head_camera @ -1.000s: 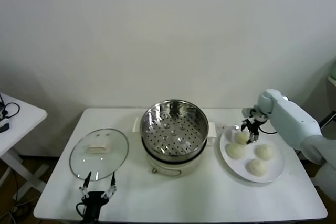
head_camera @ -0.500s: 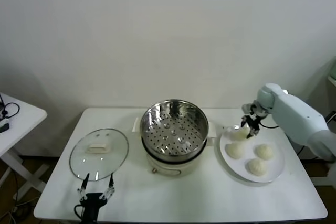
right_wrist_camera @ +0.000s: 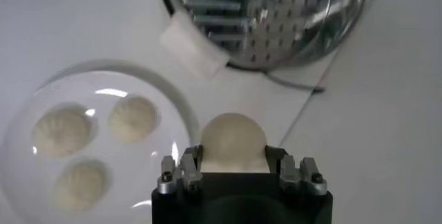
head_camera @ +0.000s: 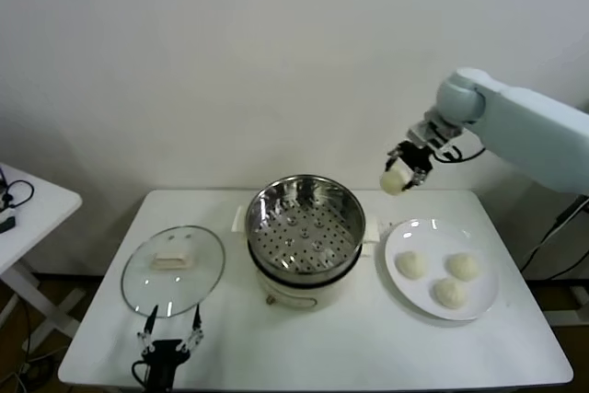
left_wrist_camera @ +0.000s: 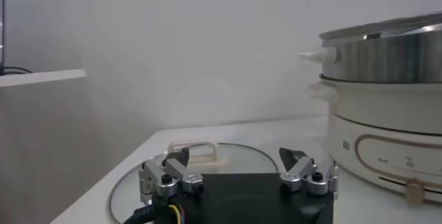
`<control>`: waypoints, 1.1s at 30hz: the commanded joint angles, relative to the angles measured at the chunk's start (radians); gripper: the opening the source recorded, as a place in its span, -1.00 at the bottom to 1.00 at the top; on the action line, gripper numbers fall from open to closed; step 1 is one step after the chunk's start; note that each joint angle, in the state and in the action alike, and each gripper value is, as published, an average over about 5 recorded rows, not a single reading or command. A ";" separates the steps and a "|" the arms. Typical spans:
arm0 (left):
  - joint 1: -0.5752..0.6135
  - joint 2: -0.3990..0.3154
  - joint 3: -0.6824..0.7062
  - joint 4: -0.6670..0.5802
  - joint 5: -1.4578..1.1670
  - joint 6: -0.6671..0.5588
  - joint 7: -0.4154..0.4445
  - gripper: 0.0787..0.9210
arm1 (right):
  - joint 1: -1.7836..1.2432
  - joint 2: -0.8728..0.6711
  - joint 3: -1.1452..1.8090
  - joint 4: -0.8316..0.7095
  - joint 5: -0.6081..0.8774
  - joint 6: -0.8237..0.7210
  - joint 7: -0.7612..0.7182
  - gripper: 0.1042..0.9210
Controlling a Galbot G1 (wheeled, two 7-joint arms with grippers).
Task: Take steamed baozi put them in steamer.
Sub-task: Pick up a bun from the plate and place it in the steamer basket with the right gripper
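Note:
High in the air, between the steamer and the plate, my right gripper is shut on one cream-white baozi; the right wrist view shows that baozi pinched between both fingers. Three more baozi lie on the white plate. The shiny perforated steamer sits empty on its cream pot base at the table's middle. My left gripper is parked open at the front left, just in front of the glass lid.
The flat glass lid with a cream handle lies left of the steamer; it also shows in the left wrist view. A second white table stands at the far left. A wall runs close behind the table.
My right gripper closed on a baozi on the plate, then lifted it up and to the left toward the steamer. The plate now holds three. The left arm has not moved.

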 commanded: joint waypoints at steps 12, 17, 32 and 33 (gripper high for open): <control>-0.004 -0.007 -0.003 0.002 0.003 0.000 -0.005 0.77 | -0.166 0.377 -0.022 -0.162 -0.278 0.270 0.218 0.32; -0.001 -0.006 -0.006 0.004 0.004 0.000 -0.006 0.77 | -0.207 0.391 -0.009 -0.210 -0.289 0.286 0.215 0.32; -0.004 -0.010 -0.005 0.018 0.011 -0.005 -0.008 0.77 | -0.239 0.419 0.010 -0.366 -0.337 0.334 0.186 0.32; -0.004 -0.010 -0.005 0.018 0.011 -0.006 -0.008 0.77 | -0.240 0.419 0.010 -0.370 -0.333 0.335 0.182 0.32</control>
